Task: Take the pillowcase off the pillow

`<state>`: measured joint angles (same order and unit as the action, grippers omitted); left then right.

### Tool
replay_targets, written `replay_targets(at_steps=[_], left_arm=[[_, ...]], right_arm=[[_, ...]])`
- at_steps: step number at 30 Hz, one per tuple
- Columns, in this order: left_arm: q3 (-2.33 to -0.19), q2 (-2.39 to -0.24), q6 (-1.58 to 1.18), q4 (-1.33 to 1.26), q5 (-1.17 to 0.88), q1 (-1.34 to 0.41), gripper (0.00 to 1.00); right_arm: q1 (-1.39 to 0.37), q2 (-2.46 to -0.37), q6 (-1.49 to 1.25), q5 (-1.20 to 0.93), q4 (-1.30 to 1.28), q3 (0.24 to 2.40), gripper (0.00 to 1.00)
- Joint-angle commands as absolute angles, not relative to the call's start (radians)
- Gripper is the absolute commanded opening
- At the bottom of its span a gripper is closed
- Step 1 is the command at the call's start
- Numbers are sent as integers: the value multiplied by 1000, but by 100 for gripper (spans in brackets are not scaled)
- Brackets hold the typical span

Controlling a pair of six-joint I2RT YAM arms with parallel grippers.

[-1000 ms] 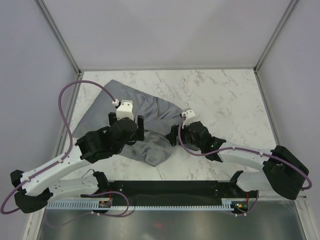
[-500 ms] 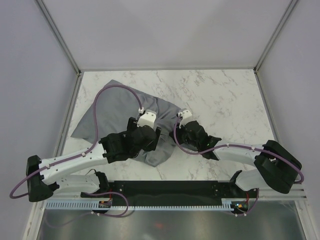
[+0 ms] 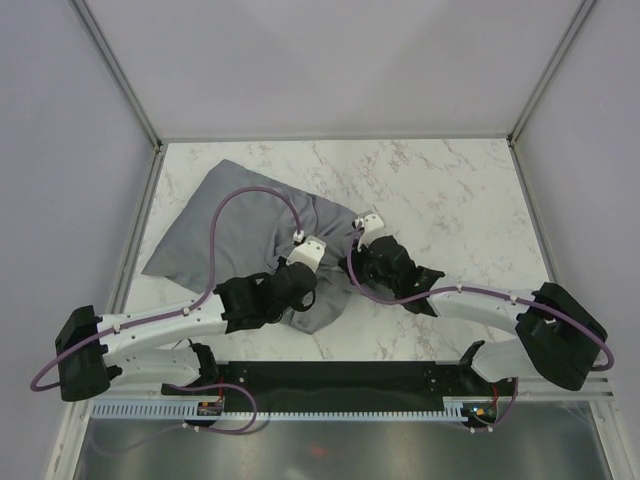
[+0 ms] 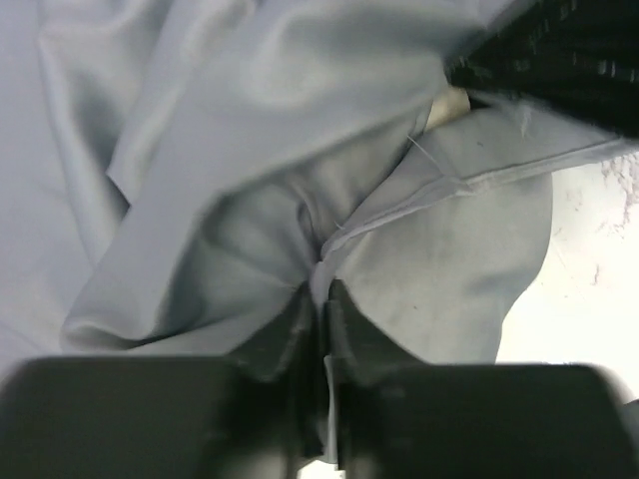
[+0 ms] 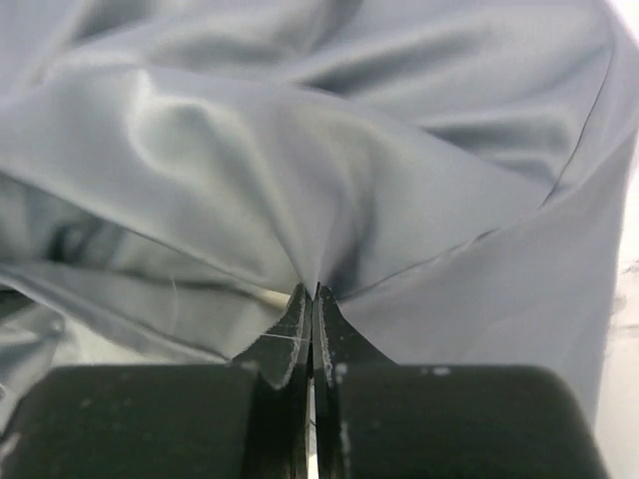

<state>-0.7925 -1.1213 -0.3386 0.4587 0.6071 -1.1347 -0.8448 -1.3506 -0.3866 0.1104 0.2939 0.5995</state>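
At the near corner of the grey pillowcase [image 3: 230, 215], both grippers have gone from spread wide a second ago to clenched. The left gripper [image 4: 321, 302], which slid in from the pillowcase's left half, now pinches a fold of the grey cloth, and the right gripper [image 5: 312, 299] nips another fold just beside it. The pillow [image 4: 449, 103] is still inside the pillowcase on the table [image 3: 440, 190] (only a cream sliver peeps out at the opening), so removal has not begun, though both holds look set for pulling the cloth back.
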Motion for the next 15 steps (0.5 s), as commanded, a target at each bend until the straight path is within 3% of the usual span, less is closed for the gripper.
replay_targets(at_steps=[1,3,8,15], left_arm=[[-755,-1053,-288,364,543,-1140,8],[-733,-1022,-287,362,522,-1140,2],[-698,-919,-295,351,399,-1144,2],[-747,-974,-267,394,175,-1195,2]], right_arm=[[-819,-1309,-367,153,237,704,0],[-781,-1304,-354,155,204,729,0],[-689,-1331,-339,126,166,805,0],[-585,-1465,-287,92,133,948,0]])
